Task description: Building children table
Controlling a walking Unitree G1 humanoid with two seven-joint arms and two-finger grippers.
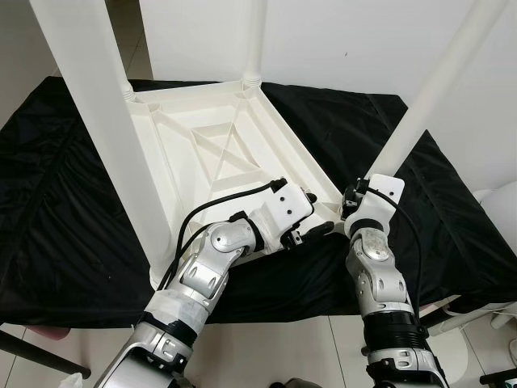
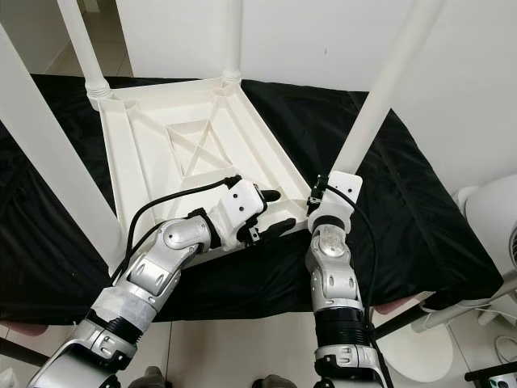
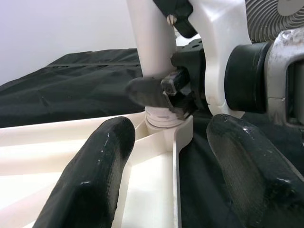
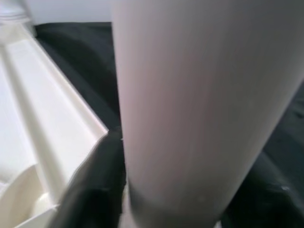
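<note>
A black cloth-covered surface (image 1: 73, 202) spreads across the middle of the head views from the left edge to the right. On it, taking up the centre of the frame, lies the upturned white plastic children's table top (image 1: 218, 153), its ribbed underside with a crossed brace facing up. White tubular plastic legs stand up from its corners: a thick near-left leg (image 1: 97, 113) crossing the upper left of the frame, a far-left leg (image 2: 81, 40) at the upper left corner of the right eye view, a far leg (image 1: 255, 40) at top centre, and the near-right leg (image 1: 432, 89) slanting from the upper right of the frame down to the table top's lower right corner.

At the lower right of centre, the right gripper (image 3: 161, 92) sits at the base of the near-right leg. In the right wrist view its black fingers (image 4: 95, 185) lie on either side of the leg, pressed against it, so it is clamped on that leg just above the socket.

Just left of it, at lower centre, the left gripper (image 1: 311, 214) points toward the same corner. Its two black fingers (image 3: 90, 175) are spread apart, one over the white rim of the table top and the other over the black cloth, gripping nothing.

At the right edge of the frame, beyond the cloth, part of a white round fan (image 2: 493, 218) shows above the pale tiled floor (image 1: 275, 347).
</note>
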